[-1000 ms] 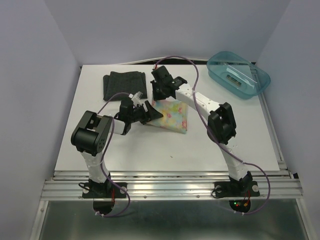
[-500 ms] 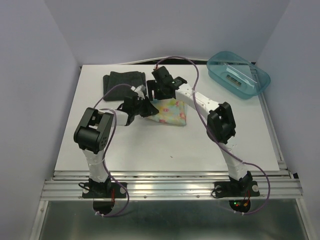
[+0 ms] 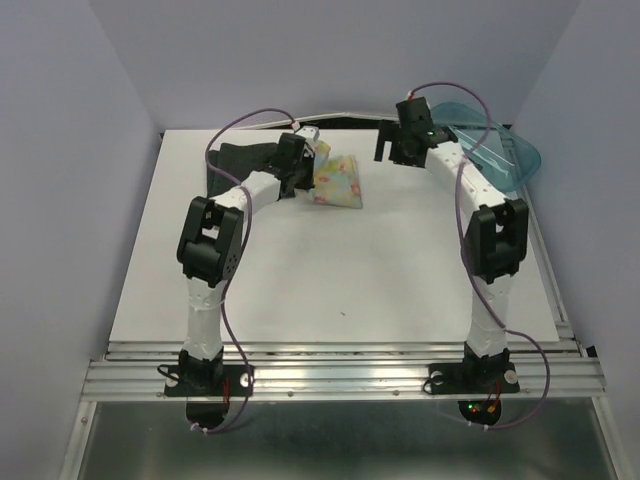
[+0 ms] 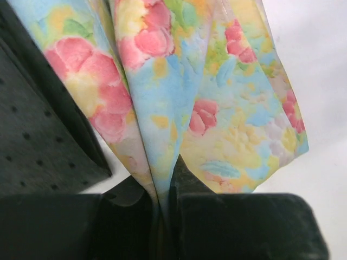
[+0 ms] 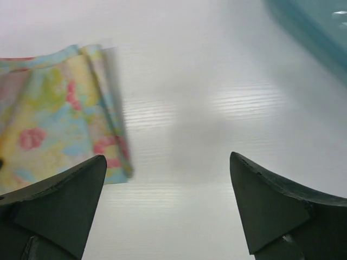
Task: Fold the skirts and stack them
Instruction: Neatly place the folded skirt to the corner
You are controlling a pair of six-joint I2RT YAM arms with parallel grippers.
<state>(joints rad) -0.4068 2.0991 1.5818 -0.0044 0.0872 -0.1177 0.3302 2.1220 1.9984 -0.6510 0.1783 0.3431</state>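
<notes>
Floral skirt (image 3: 338, 182), pinched by left hand (image 4: 162, 208), lies lengthwise, apparently pointing rightward.

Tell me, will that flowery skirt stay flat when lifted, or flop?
Probably floppy: the flowery skirt drapes in soft folds from the left pincer. Likely light, since a pinch at one edge seems to lift it. Pushed, it would probably bunch, not slide.
</notes>
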